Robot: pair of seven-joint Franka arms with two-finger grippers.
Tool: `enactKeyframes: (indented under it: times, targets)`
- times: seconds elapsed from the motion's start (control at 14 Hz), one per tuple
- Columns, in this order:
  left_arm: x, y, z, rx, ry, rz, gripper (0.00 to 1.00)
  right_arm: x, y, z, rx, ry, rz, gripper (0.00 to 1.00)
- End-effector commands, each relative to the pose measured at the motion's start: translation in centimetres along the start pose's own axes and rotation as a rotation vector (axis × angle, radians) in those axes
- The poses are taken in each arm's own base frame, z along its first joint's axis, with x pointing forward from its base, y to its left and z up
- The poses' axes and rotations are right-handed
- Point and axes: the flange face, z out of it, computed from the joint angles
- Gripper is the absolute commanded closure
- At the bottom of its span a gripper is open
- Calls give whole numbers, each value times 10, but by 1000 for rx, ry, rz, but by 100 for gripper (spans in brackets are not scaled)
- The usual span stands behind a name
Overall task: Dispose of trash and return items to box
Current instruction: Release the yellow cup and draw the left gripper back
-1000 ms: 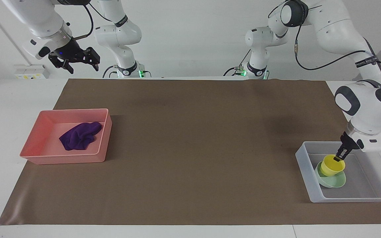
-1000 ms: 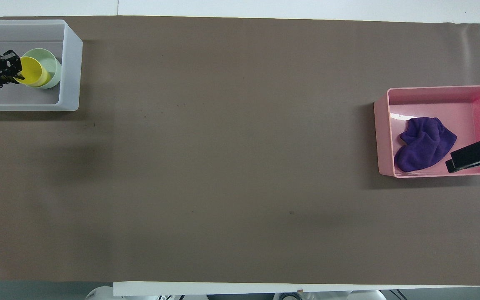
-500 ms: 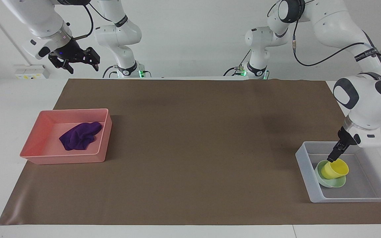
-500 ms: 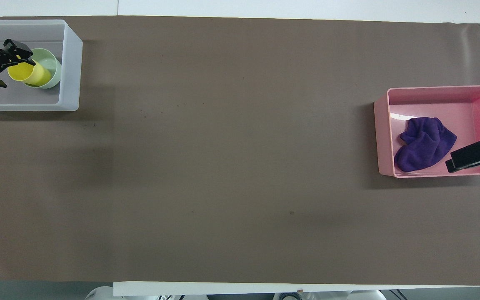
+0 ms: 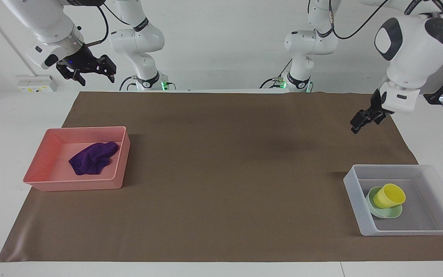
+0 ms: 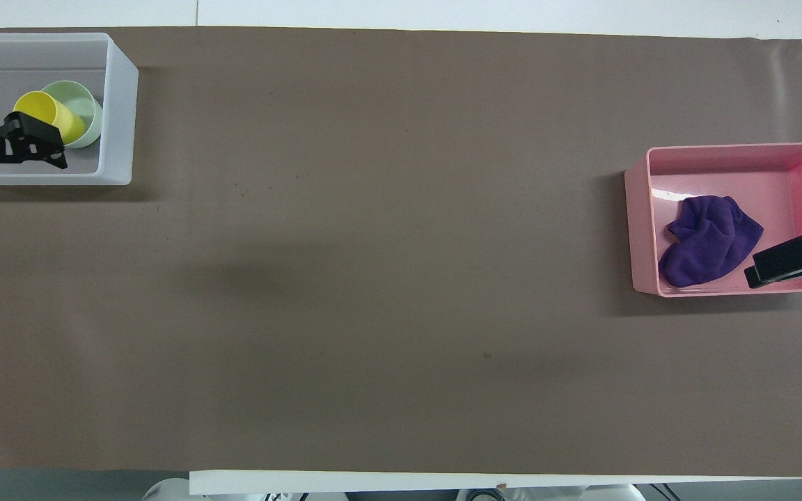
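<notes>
Surface (image 5: 221, 161) w/ brown mat covers most of both views. Pink tub (image 5: 48, 177) sits toward the right arm's end; clear box (image 5: 354, 194) sits toward the left arm's end, farther from the robots than the tub. The two are well apart.

Right gripper (image 5: 94, 75) hangs high, up near the robots' edge of the mat, waiting; fingers spread wide, nothing between them. In the overhead view it covers the tub's nearer corner (image 6: 787, 261). Left gripper (image 5: 363, 124) is up in the air over bare mat, clear of the box, empty; fingers look parted, approx narrow-to-mid gap. In the overhead view it overlaps the box's nearer wall (image 6: 21, 142).

Purple cloth (image 5: 92, 157) lies bunched in the pink tub, on its floor.

Mint bowl (image 5: 388, 212) rests in the box, by the wall toward the table's middle. Yellow cup (image 5: 388, 195) sits tilted in the bowl, mouth turned up & away from the robots.
</notes>
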Motion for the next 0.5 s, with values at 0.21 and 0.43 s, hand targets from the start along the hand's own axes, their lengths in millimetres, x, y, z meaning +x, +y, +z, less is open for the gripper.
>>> enactKeyframes:
  times: [0.21,0.43]
  targets:
    - [-6,-50,-45,-32,-43,216,0,-1,5,2,-7,11,-8,0]
    - [-8,-42,-45,-65,-71,227,0,-1,5,2,-7,11,-8,0]
